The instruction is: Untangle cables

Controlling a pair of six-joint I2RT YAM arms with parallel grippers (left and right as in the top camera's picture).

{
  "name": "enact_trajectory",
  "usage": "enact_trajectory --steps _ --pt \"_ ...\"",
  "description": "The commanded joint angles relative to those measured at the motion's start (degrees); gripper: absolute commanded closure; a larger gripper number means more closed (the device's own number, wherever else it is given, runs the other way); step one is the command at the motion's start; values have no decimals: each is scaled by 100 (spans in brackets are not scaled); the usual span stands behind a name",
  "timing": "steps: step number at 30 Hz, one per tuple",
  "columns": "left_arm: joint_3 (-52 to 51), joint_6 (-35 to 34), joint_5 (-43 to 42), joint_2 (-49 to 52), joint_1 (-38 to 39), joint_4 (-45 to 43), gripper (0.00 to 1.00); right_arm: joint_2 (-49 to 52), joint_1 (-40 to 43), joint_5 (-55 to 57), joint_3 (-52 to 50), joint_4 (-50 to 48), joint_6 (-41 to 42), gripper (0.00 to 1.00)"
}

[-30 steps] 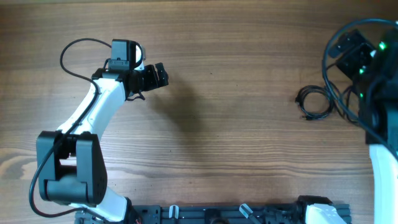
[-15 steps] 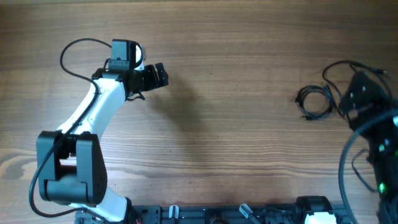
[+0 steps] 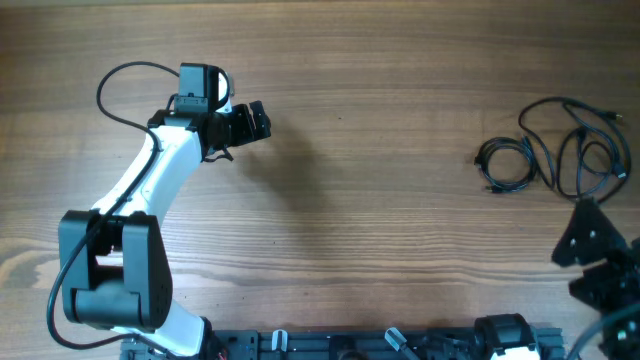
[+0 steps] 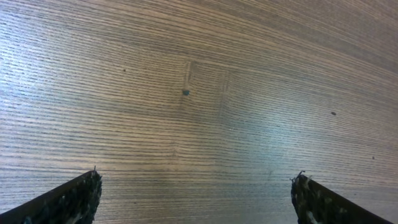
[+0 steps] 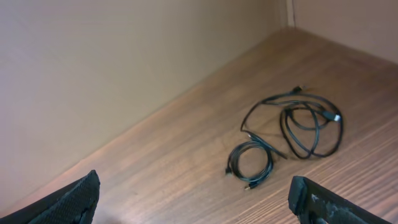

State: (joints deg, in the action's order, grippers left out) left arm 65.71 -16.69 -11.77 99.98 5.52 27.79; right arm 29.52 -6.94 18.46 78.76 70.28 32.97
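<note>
Overhead: cables (image 3: 540,162) lie at the right edge of the tabletop (image 3: 400,80), a small coil (image 3: 486,160) just beside loose loops (image 3: 578,160).
Right wrist: the same cables seen from high up, with a beige wall (image 5: 124,62) behind, seen only here.
Right gripper (image 3: 590,240): spread wide, holding nothing, high above the table, well away from the cables.
Left gripper (image 3: 255,122): spread wide, empty, well apart from the cables; its wrist view gives only wood grain.

A: What clads the left arm?
B: White, smooth-shelled arm links (image 3: 150,185) between black joint housings (image 3: 110,265); a thin black looped cable (image 3: 99,95) runs alongside.
A: And its tips?
B: Black, rough-textured fingertips (image 4: 71,199).
</note>
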Motion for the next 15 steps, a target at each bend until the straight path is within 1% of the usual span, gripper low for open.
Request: enact_trajectory --steps 1,2,4,9,11,13,15 --pt "-52 -50 74 -44 -11 -17 0 -568 -153 175 -549 -181 20 0" --pt "-52 -50 74 -44 -11 -17 0 -723 -179 175 -726 -337 15 0" --pt "-52 -50 74 -44 -11 -17 0 -1207 -190 175 -1346 -920 4 0" --pt "-52 -50 76 -44 -11 -17 0 -2149 -190 144 -2811 -1998 0 0" --pt "-52 -50 74 -44 -11 -17 0 -2599 -190 -140 -3609 -2874 -262 0" --pt "-52 -50 74 -44 -11 -17 0 -2903 -190 -413 -4153 -3659 -564 0" --pt "-52 -50 76 -44 -11 -17 0 -2903 -188 -640 -4607 -4500 -822 0"
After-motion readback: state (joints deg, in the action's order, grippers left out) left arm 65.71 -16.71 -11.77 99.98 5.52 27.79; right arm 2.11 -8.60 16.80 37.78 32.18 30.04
